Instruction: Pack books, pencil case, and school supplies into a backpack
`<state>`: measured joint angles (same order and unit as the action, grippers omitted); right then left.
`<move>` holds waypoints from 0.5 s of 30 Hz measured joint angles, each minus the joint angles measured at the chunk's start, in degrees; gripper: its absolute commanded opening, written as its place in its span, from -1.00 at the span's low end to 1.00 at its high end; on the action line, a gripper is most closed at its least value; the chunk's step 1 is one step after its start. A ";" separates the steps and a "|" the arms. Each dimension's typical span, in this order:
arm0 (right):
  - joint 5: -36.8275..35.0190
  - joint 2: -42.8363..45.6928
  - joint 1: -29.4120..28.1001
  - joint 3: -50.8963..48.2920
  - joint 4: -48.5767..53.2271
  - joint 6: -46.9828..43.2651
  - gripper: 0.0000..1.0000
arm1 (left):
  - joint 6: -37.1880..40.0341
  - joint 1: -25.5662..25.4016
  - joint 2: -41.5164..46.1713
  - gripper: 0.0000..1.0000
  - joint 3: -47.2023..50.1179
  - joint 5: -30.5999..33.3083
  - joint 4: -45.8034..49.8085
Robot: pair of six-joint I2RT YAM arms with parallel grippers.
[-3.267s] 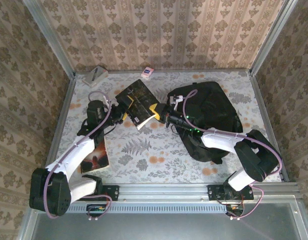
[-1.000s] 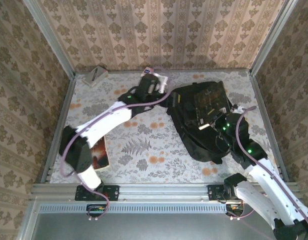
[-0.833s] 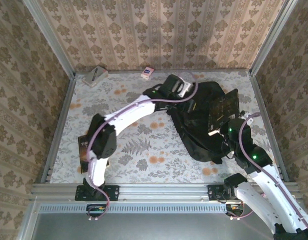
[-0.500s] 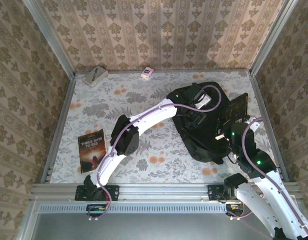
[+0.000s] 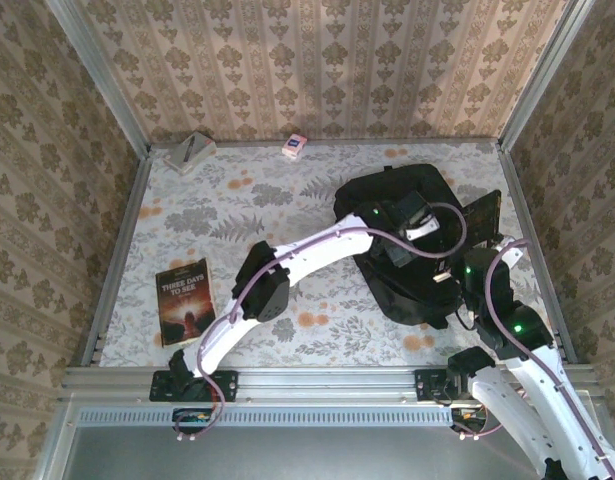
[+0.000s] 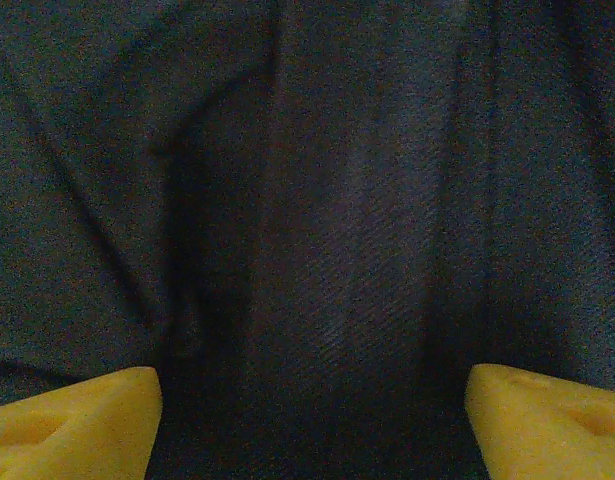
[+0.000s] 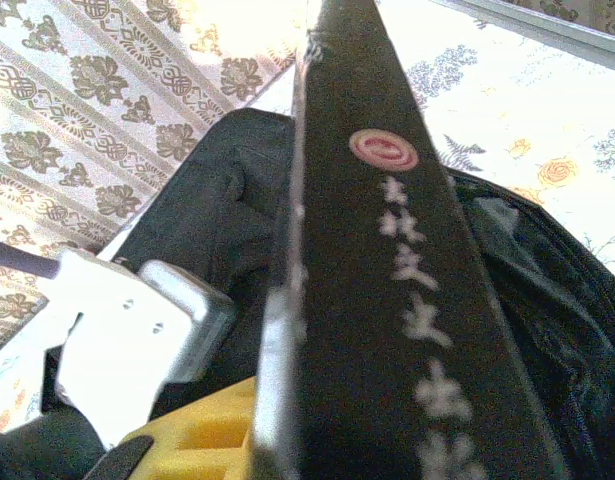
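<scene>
A black paperback [image 5: 483, 222] stood on edge at the right rim of the backpack [image 5: 362, 195], clamped low down by the right pincer [image 5: 455, 262], its white spine lettering running up from the grip. Over the middle of the backpack the left pincer [image 6: 312, 425] hung with its yellow fingers [image 6: 77, 425] spread wide apart, nothing but dark woven cloth between them. The book looked stiff, flat and fairly light, though its smooth cover might slip in a narrow grip. A hold across the boards near the spine seemed safest. The bag looked soft and floppy, likely to sag shut unless taken by a fold of cloth at its mouth, which could not be made out. Well to the left of the backpack, on the table [image 5: 237, 200], lay a dark paperback with an orange glow [image 5: 184, 300]. Beyond the backpack's far left corner, against the wall, sat a small pink-white packet [image 5: 295, 146].
</scene>
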<state>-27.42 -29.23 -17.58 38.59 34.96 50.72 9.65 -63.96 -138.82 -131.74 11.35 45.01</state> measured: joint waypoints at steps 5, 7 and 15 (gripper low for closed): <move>0.72 0.48 0.81 -0.09 0.02 0.02 -1.00 | 1.33 -0.87 -1.60 -0.10 -0.09 2.89 -0.02; 0.90 0.74 0.98 -0.09 0.00 0.00 -1.00 | 1.77 -0.81 -1.97 -0.44 -0.28 3.96 -0.09; 2.40 1.11 1.86 -0.15 -0.15 -0.07 -1.00 | -2.19 1.53 -0.02 -1.00 5.07 4.13 -2.91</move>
<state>-25.02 -28.12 -15.73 38.44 34.81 50.65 7.46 -62.43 -138.85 -126.67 15.49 42.11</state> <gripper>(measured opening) 0.190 0.046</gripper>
